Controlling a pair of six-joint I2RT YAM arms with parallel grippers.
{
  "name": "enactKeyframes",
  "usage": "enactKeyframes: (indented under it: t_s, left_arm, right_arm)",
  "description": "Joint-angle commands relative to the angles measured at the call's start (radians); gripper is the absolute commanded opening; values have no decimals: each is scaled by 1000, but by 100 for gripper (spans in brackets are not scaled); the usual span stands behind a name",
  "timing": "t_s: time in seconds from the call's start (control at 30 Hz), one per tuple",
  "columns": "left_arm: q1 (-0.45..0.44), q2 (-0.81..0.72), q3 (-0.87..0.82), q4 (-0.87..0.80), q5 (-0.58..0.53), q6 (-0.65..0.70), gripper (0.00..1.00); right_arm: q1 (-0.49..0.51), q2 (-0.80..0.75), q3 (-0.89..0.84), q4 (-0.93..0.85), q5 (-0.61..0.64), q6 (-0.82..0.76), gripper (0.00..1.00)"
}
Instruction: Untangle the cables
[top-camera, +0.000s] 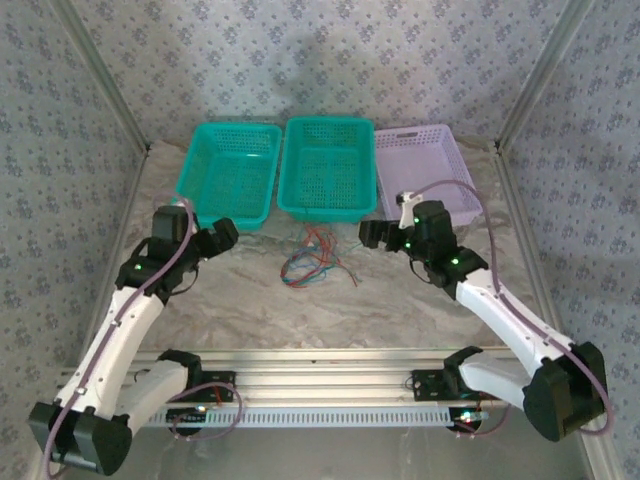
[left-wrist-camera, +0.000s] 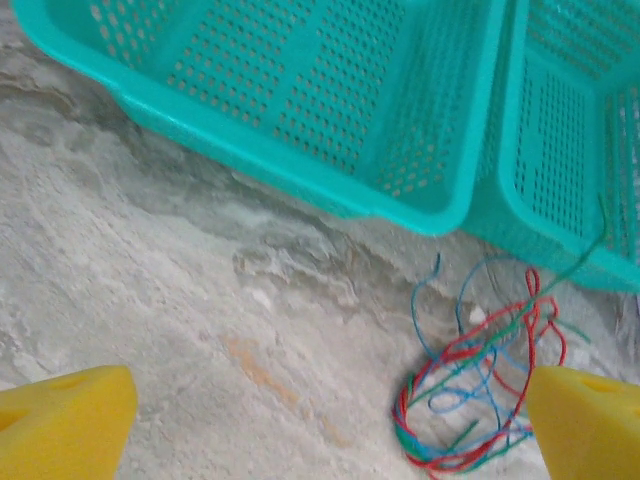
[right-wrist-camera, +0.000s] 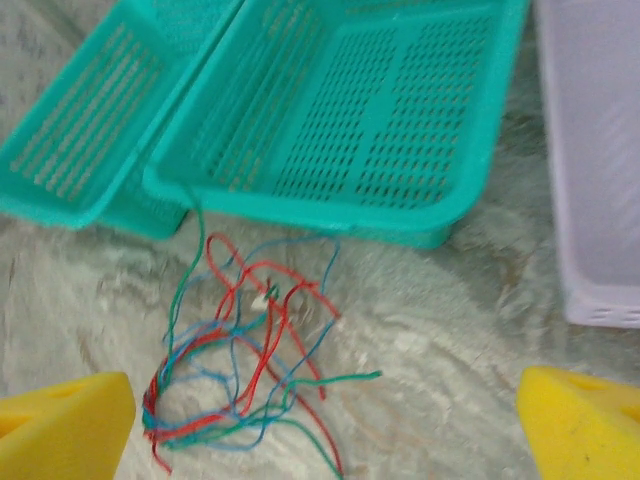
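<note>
A tangle of thin red, blue and green cables (top-camera: 314, 260) lies on the marbled table in front of the middle basket. In the left wrist view the cables (left-wrist-camera: 480, 385) sit at the lower right, close to the right yellow fingertip (left-wrist-camera: 590, 425). The right wrist view has the cables (right-wrist-camera: 245, 350) at lower left, one green strand reaching up to the basket rim. My left gripper (top-camera: 228, 232) hovers left of the tangle, open and empty. On the other side my right gripper (top-camera: 366, 235) is also open, nothing between its yellow pads (right-wrist-camera: 65, 430).
Three baskets stand in a row at the back: a teal one (top-camera: 228, 175) on the left, a teal one (top-camera: 325, 165) in the middle, a lilac one (top-camera: 425, 170) on the right. A metal rail (top-camera: 320, 385) runs along the near edge.
</note>
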Motion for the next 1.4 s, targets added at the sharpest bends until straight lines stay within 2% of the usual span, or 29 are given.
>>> enactKeyframes:
  t_s: [0.0,0.23,0.47,0.6,0.8,1.03,1.37]
  left_arm:
    - [-66,-28,-24,-52,-50,-8,100]
    - [-177,-18,-102,2,-30,-65,99]
    - [-318,76,-192,188,-8,-124,98]
    - [-370,149,-205,274,-9,-138,98]
    - [-403,255,-196,363,3,-139,96]
    - [-422,369,-207,445,8,-157,92]
    - [-467,514,-192,521,-6,-178,86]
  right_arm:
    - [59,50,61,-77,0,-60,100]
    - [167,122,80,-118,26,-96,93]
    - [187,171,65,-81,-19,-75,85]
    - [198,227,81,-61,-59,-61,78]
    - [202,324,129,-37,-104,-26,65]
    - [210,451,198,-17,-129,9,56]
    - [223,579,273,-40,-70,17,43]
